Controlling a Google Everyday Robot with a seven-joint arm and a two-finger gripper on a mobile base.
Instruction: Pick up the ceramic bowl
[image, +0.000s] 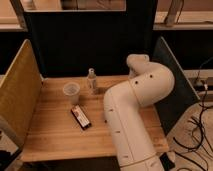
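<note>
The ceramic bowl is not in view; it may be hidden behind my arm. My white arm (135, 110) rises from the bottom of the view and folds over the right half of the wooden table (50, 135). My gripper is out of view, hidden behind or beyond the arm's bulk. A translucent plastic cup (71, 91) stands upright on the table's left half.
A small clear bottle (91, 80) stands behind the cup. A dark flat packet (80, 117) lies in front of the cup. A yellow panel (17, 95) walls the table's left side and a dark panel (172, 80) the right. Cables (197, 130) lie on the floor at right.
</note>
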